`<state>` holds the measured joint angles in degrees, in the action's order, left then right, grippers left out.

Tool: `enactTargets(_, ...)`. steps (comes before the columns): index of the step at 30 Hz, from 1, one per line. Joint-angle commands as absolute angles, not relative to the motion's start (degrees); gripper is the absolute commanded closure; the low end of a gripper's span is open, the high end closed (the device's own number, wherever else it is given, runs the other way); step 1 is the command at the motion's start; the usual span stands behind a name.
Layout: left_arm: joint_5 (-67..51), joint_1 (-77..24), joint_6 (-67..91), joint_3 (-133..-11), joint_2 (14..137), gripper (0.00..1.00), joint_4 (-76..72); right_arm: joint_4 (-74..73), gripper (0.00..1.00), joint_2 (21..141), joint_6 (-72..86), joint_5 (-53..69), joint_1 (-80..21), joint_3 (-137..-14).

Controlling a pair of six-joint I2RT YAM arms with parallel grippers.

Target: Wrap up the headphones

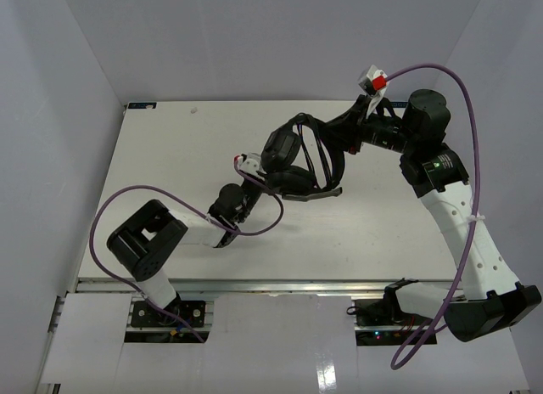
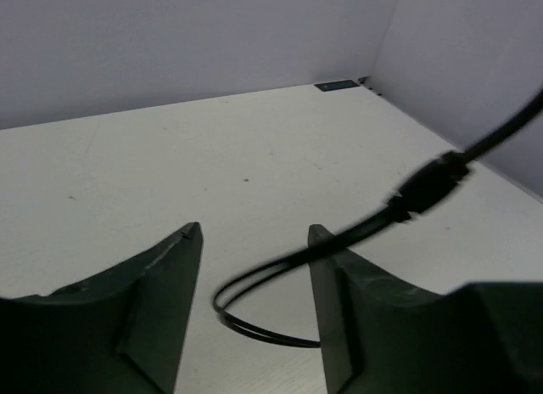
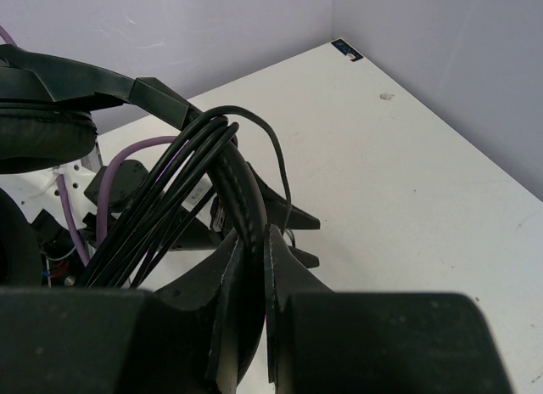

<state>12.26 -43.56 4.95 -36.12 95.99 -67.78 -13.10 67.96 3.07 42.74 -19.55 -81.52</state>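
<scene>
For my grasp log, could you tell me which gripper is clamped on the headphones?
The right gripper, shut on the headband of the headphones; the left gripper stands open, the thin cable merely running between its fingers.

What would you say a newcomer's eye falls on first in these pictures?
The headphones are held over the middle of the table, their headband pinched in the right gripper, with several turns of thin black cable bunched along the band. Just to their left, the left gripper stands open, and the loose end of the cable hangs in the air between its fingers.
</scene>
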Motion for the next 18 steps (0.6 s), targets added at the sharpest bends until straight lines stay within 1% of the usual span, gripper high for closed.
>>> enactTargets(1,-0.88,-42.98,8.61,-36.04,95.10,0.60,-71.80,-9.23,0.92,65.77,4.92,43.59,-19.16,-81.54)
enactTargets(4,-6.68,-42.97,11.68,-32.21,92.62,0.87,-72.53,-9.23,0.92,65.74,4.92,43.59,-18.99,-81.67)
enactTargets(5,-7.53,-42.90,12.54,-30.93,91.61,0.94,-72.66,-9.23,0.92,65.75,4.92,43.55,-18.98,-81.84)
enactTargets(7,-8.81,-42.97,15.33,-27.42,88.74,1.00,-72.18,-9.31,0.92,65.91,4.92,42.84,-18.90,-82.16)
enactTargets(10,-9.47,-44.09,19.10,-22.40,84.75,1.00,-70.15,-9.71,0.92,66.34,5.03,40.51,-18.90,-82.78)
enactTargets(14,-7.24,-47.98,21.54,-19.33,81.71,1.00,-67.26,-10.69,0.92,67.28,5.85,35.23,-18.90,-83.39)
enactTargets(17,-6.89,-50.53,22.78,-20.41,81.23,1.00,-64.74,-11.28,0.92,67.71,6.33,31.17,-18.90,-83.48)
enactTargets(18,-6.72,-52.20,22.56,-22.41,81.28,1.00,-61.57,-11.40,0.92,67.82,6.61,28.83,-18.90,-83.42)
